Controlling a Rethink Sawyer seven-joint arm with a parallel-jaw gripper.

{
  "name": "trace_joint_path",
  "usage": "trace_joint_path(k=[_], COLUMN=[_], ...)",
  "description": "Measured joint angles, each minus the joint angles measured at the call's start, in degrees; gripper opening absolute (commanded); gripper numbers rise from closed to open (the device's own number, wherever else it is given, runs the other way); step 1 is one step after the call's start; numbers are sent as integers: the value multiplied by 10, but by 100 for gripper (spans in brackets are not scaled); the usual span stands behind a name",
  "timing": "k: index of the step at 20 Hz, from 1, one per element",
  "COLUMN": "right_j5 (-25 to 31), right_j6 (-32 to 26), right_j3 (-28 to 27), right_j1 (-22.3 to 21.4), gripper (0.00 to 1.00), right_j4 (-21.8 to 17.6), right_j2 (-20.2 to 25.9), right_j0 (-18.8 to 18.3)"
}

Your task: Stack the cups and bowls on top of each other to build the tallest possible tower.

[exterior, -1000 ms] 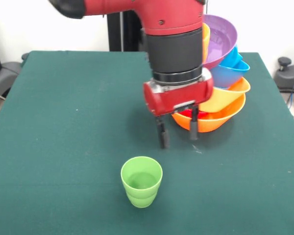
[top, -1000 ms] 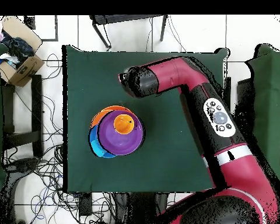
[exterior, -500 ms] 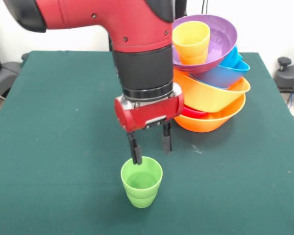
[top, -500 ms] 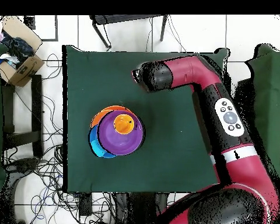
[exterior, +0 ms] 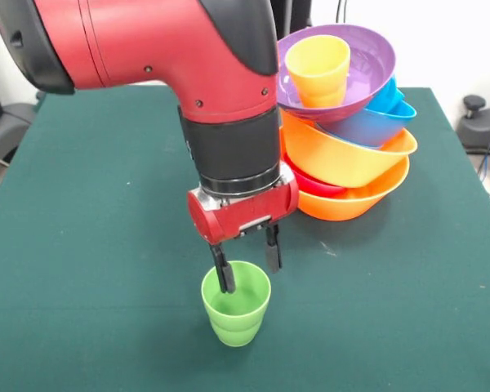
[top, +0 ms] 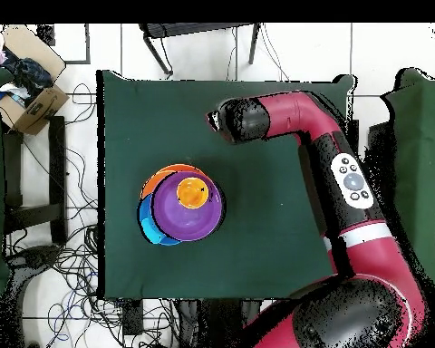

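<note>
Small glossy green plastic cup (exterior: 236,303) upright on dark green tabletop (exterior: 98,245), near front edge, apart from tower. Claw (exterior: 247,262) spread open over cup: one finger (exterior: 224,272) dipped inside rim, other behind rim outside. Leaning tower of nested plastic bowls (exterior: 351,155) on large orange base; yellow cup (exterior: 318,70) in wide purple top bowl (exterior: 367,69)

No legible text or labels anywhere

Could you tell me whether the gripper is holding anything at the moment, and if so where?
Nothing is held yet: the open gripper straddles the green cup's rim, one finger inside.
</note>
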Motion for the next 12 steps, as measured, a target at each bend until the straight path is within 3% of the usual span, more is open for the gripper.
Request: trace_joint_path(k=[12], right_j5=[0], right_j6=[0], right_j3=[0], right_j1=[18], gripper=[100], right_j4=[0], right_j2=[-6], right_j0=[0])
